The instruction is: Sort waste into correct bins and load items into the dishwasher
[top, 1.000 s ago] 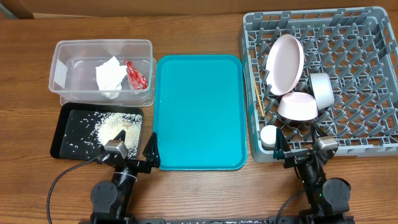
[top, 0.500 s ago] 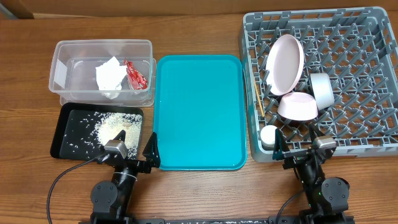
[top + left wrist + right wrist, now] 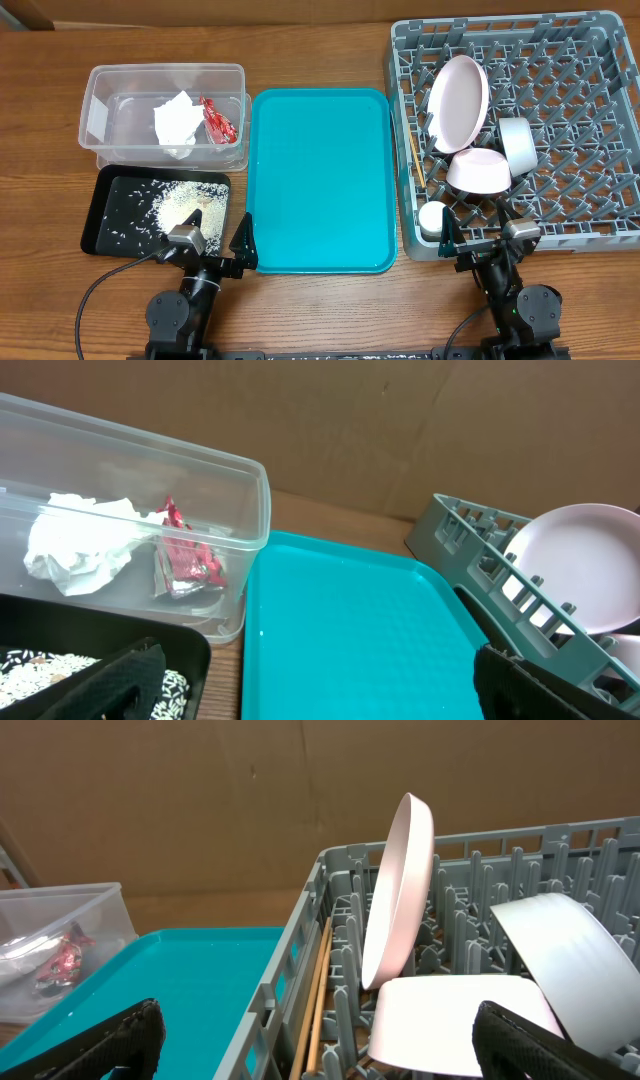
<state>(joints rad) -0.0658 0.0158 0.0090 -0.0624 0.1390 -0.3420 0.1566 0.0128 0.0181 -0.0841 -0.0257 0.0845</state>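
Note:
The clear tub [image 3: 100, 120] holds the white napkin [image 3: 175, 123] and red foil wrapper [image 3: 218, 120]. Rice grains [image 3: 180, 205] lie on the black tray [image 3: 100, 235]. The grey dish rack [image 3: 580, 90] holds the round plate [image 3: 458, 100] on edge, the pink bowl [image 3: 478, 170], grey bowl [image 3: 517, 145], white cup [image 3: 433, 218] and chopsticks [image 3: 413, 160]. My left gripper [image 3: 213, 245] is open and empty at the front, between the black tray and the teal tray. My right gripper [image 3: 483, 238] is open and empty at the rack's front edge.
A large teal tray [image 3: 320, 180] lies between the bins and the rack, with nothing on it. The left wrist view shows the tub [image 3: 230, 470] and teal tray [image 3: 350, 630]. The right wrist view shows the plate [image 3: 400, 900] and chopsticks [image 3: 318, 995].

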